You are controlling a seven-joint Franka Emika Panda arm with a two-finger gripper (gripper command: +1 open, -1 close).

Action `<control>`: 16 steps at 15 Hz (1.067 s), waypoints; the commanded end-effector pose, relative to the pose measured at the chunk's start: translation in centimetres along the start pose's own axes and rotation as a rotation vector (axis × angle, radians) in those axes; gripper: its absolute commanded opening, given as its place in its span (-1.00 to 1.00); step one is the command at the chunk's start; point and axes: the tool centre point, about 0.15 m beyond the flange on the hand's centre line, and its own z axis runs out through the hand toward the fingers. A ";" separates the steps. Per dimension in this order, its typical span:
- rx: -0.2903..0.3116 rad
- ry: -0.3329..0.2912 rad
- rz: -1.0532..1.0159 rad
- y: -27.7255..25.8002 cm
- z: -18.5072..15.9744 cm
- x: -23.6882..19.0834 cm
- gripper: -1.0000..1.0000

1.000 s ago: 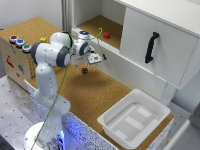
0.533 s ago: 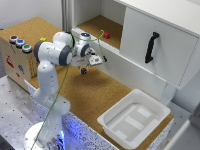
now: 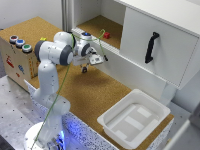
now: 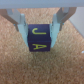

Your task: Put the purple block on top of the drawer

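- Cork board (image 3: 100, 95) covers the table under the white arm (image 3: 52, 55), which bends toward the open cabinet (image 3: 165, 40).
- The gripper (image 3: 86, 68) hangs just above the cork; in the exterior view its tips are small and blurred, and what they hold there is only a dark speck.
- The wrist view shows it plainly: the purple block (image 4: 39, 38) sits clamped between the two pale fingers (image 4: 21, 26), its faces marked with yellow letters that look like "J" and "A", though blur makes the lettering uncertain.
- Whether the block touches the cork or is lifted off it cannot be told.
- A small red block (image 3: 106, 35) lies on the cork shelf inside the cabinet.
- A white tray (image 3: 132, 120) rests near the table's corner, at the exterior view's right.
- A wooden box (image 3: 15, 57) with coloured buttons stands at the exterior view's left, its side cut off by the frame edge.
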 end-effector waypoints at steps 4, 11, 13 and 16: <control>-0.088 -0.006 -0.169 -5.7 -15.6 5.9 -1.00; -0.077 0.008 -0.406 -12.2 -21.3 13.7 -1.00; -0.069 0.036 -0.444 -13.9 -22.8 15.4 -1.00; -0.044 0.072 -0.511 -16.3 -23.6 18.2 -1.00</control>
